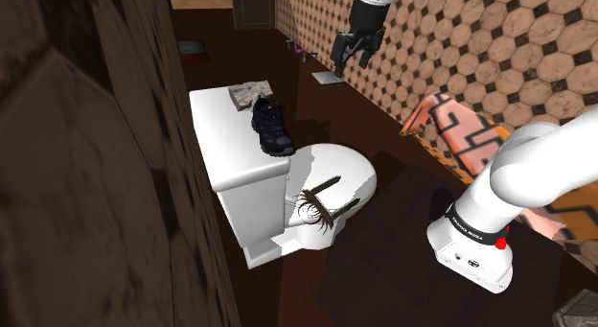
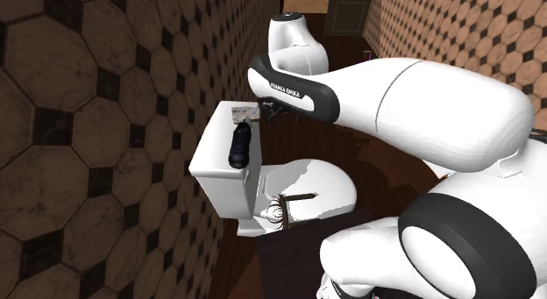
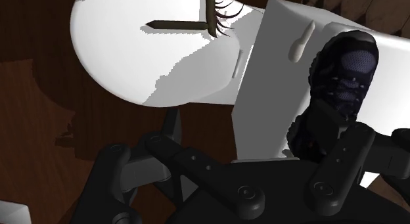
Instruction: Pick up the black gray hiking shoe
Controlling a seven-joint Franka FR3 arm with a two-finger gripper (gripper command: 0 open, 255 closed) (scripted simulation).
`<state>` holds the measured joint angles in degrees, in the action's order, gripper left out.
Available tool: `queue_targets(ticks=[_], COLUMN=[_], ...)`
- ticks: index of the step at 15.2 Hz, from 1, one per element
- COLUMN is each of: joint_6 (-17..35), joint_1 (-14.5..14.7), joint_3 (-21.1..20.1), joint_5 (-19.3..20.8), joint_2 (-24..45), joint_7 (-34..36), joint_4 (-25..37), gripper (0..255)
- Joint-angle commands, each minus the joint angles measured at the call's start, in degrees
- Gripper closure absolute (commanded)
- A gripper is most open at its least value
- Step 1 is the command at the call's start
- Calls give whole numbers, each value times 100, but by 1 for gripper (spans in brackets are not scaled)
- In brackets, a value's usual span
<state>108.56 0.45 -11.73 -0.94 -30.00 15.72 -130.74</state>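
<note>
the dark hiking shoe lies along the front edge of the toilet tank lid. the gripper hangs well apart from it, fingers spread and gripping nothing.

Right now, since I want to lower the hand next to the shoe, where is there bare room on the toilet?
Bare: the wall-side strip of the tank top, beside the shoe, and most of the seat lid, away from the brush. Crowded: the tank's far end, where a flat grey piece lies close to the shoe.
</note>
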Motion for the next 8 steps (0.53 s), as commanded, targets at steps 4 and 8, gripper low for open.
queue_targets(ticks=[4, 8], joint_6=[551, 883], joint_1=[-5, -22], joint_3=[-436, -741], joint_5=[22, 195], joint_2=[928, 1749], joint_7=[674, 1222], joint_4=[376, 845], gripper=[0, 0])
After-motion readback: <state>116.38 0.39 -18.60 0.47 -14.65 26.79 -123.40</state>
